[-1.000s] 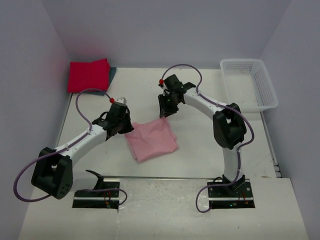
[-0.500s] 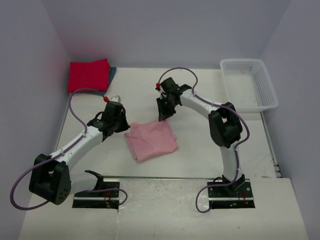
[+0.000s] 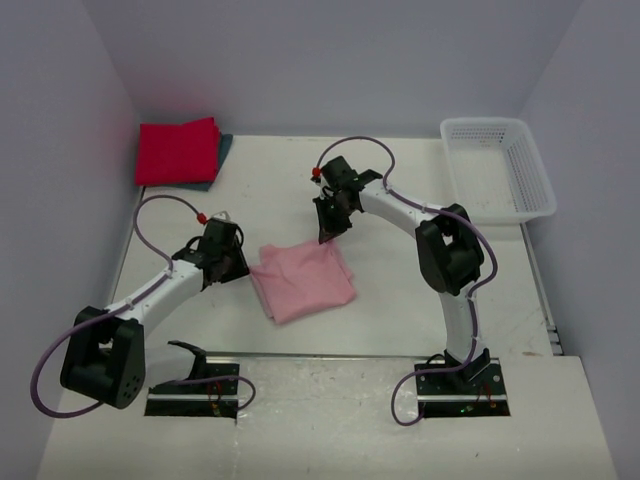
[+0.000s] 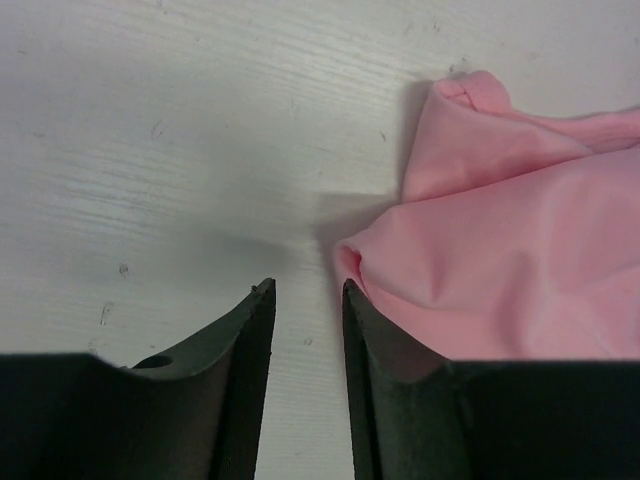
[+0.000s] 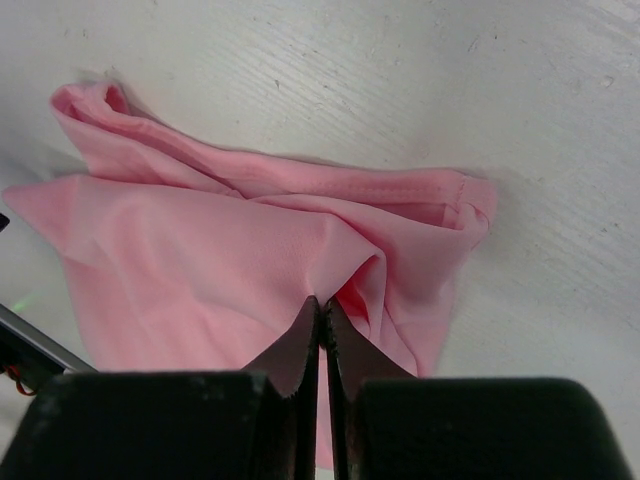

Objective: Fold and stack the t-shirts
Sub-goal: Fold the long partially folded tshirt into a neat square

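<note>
Red shirt [image 3: 177,150] lies folded on the teal shirt [image 3: 224,146], far left of the pink shirt [image 3: 302,280], which is folded but unstacked. The right tool [image 5: 322,305] seems pinched shut on its cloth; the left tool [image 4: 308,290], narrowly parted, waits empty beside it.

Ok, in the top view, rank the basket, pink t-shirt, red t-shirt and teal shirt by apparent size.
1. white mesh basket
2. pink t-shirt
3. red folded t-shirt
4. teal shirt, only an edge showing beneath the red one
</note>
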You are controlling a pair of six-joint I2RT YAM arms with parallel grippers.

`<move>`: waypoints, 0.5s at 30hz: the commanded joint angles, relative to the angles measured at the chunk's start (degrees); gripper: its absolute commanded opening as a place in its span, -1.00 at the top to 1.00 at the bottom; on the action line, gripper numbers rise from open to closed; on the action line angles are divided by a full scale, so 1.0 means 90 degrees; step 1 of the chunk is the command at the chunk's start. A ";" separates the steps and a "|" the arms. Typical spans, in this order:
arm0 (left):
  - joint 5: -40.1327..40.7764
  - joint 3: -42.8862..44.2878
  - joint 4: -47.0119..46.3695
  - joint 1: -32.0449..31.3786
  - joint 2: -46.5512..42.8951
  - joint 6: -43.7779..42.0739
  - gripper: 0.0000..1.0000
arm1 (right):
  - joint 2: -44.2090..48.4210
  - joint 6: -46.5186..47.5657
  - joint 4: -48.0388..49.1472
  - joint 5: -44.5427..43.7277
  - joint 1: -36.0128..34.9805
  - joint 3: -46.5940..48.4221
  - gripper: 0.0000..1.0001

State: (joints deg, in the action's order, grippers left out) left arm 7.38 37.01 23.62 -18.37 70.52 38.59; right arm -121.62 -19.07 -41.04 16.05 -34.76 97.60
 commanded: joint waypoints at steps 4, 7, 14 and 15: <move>-0.0408 -0.0167 -0.0465 0.0225 0.0220 0.0039 0.27 | 0.0135 0.0088 0.0126 0.0062 -0.0014 -0.0054 1.00; -0.0584 -0.0109 -0.0612 0.0235 0.0367 0.0029 0.26 | 0.0125 0.0107 0.0107 0.0072 -0.0024 -0.0044 1.00; -0.0702 0.0086 -0.0544 0.0235 0.0183 0.0039 0.24 | 0.0096 0.0127 0.0077 0.0052 -0.0024 0.0005 1.00; -0.0712 0.0125 -0.0525 0.0235 0.0163 0.0039 0.24 | 0.0086 0.0127 0.0077 0.0062 -0.0024 0.0015 1.00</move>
State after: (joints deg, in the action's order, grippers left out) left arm 2.11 35.90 20.47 -16.75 73.91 38.57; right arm -121.62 -18.98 -40.71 16.08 -34.76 97.06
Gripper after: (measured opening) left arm 0.379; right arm 0.008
